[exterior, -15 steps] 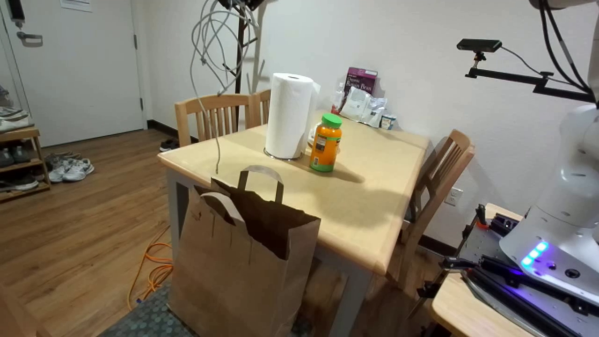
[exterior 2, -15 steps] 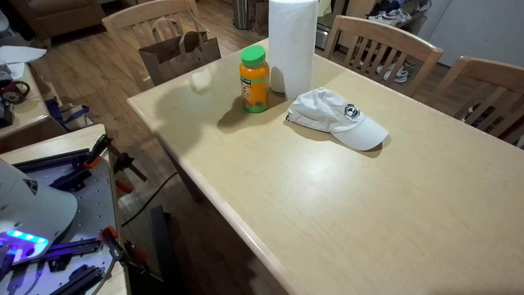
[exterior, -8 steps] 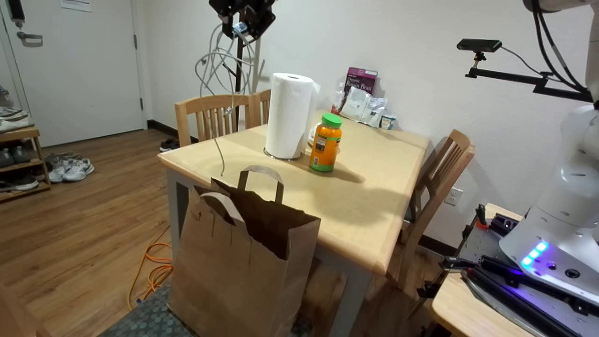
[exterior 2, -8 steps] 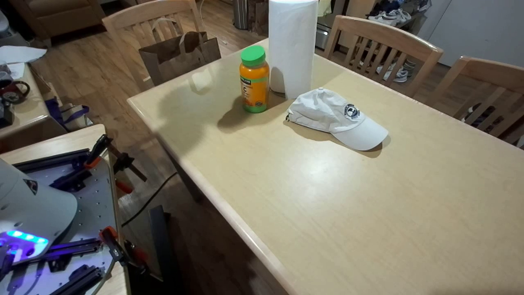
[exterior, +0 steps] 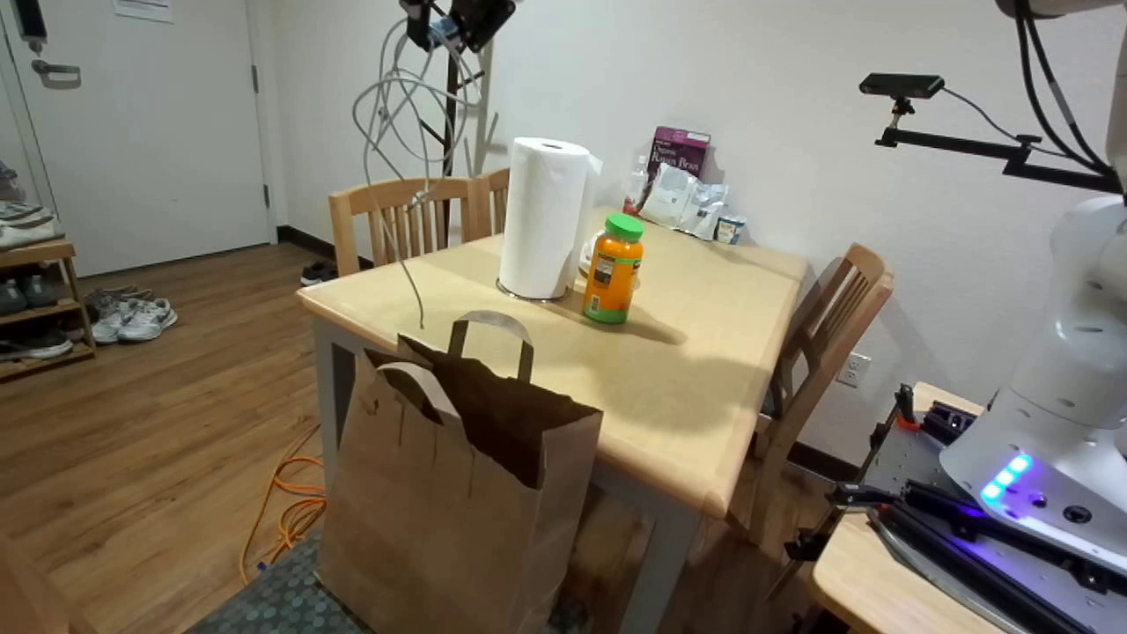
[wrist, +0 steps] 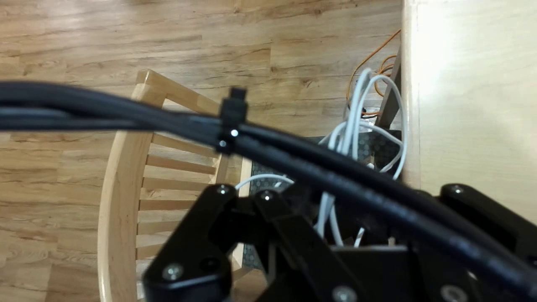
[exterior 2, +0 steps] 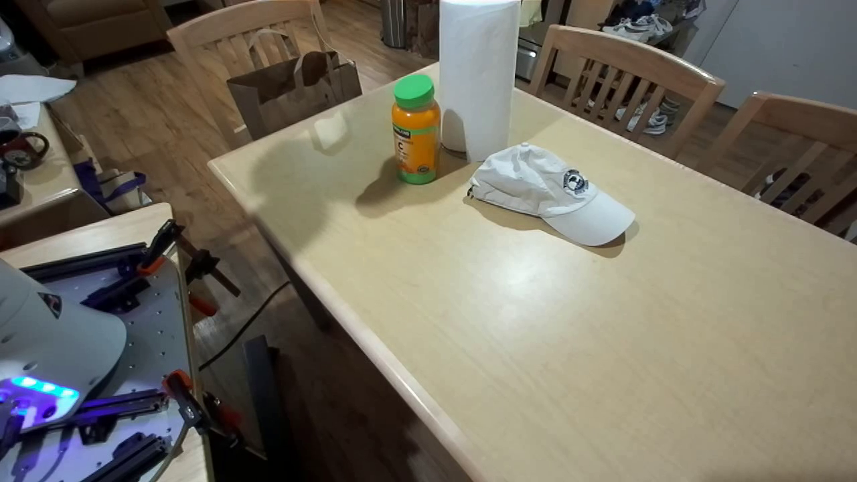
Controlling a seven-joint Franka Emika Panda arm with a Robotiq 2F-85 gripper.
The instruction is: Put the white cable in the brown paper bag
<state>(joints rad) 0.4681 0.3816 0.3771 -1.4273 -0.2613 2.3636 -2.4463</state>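
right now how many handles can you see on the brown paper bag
2 on the brown paper bag in an exterior view: the table-side handle, and the outer handle opposite it, away from the table. None seems hidden.

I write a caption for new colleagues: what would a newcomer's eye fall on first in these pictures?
It would probably fall first on the brown paper bag, open at the top, in the foreground of an exterior view. Next comes the white cable, hanging in loops from the tool near that view's top edge. On the table, the green-lidded orange bottle stands out beside the white paper roll.
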